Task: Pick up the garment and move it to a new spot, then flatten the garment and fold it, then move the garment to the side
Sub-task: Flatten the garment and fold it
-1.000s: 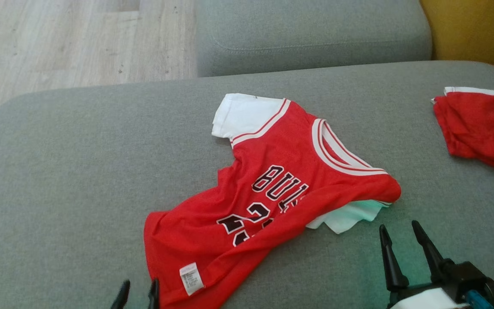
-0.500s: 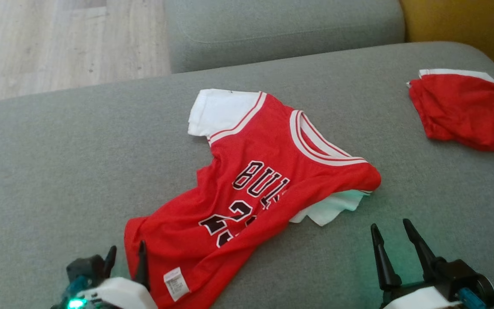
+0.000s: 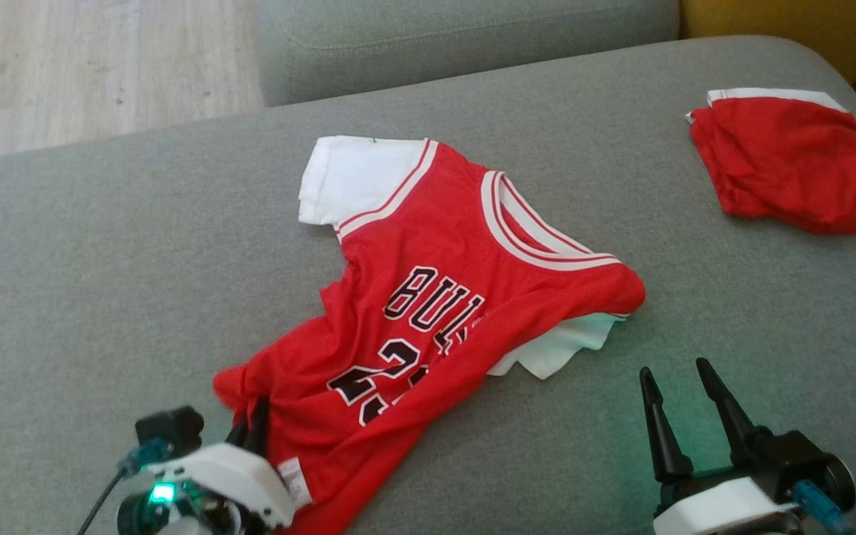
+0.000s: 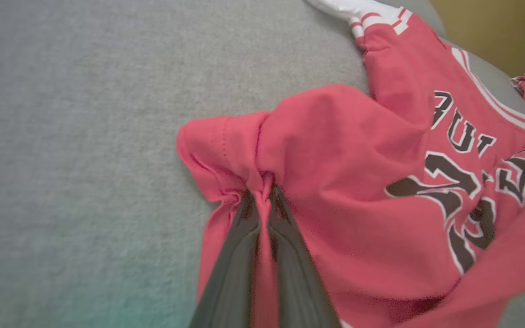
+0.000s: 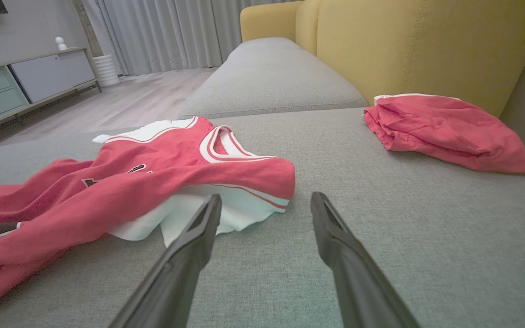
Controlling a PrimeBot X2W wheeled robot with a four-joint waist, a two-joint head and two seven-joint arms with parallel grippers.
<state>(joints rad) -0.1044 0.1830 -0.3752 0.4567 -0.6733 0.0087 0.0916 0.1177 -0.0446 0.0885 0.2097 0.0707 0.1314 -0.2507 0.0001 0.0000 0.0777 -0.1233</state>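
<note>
A red basketball jersey [image 3: 443, 297] with white sleeves and black lettering lies crumpled across the grey sofa cushion [image 3: 101, 260]. My left gripper [image 3: 250, 423] is shut on the jersey's bottom hem corner; the left wrist view shows red cloth [image 4: 335, 182] bunched and pinched between the two dark fingers [image 4: 244, 218]. My right gripper [image 3: 677, 379] stands open over bare cushion, just in front of the jersey's white sleeve [image 5: 226, 209] and right of the jersey [image 5: 130, 182], touching nothing.
Red shorts [image 3: 785, 163] with a white band lie at the cushion's far right, also in the right wrist view [image 5: 445, 132]. A second grey cushion [image 3: 458, 30] and wooden floor [image 3: 64, 67] lie beyond. A yellow sofa back [image 5: 404, 45] rises behind the shorts.
My left gripper came forward and closed on the jersey's hem corner, bunching the cloth there. The camera shifted, so the whole scene slid left and up. The right gripper stayed open.
</note>
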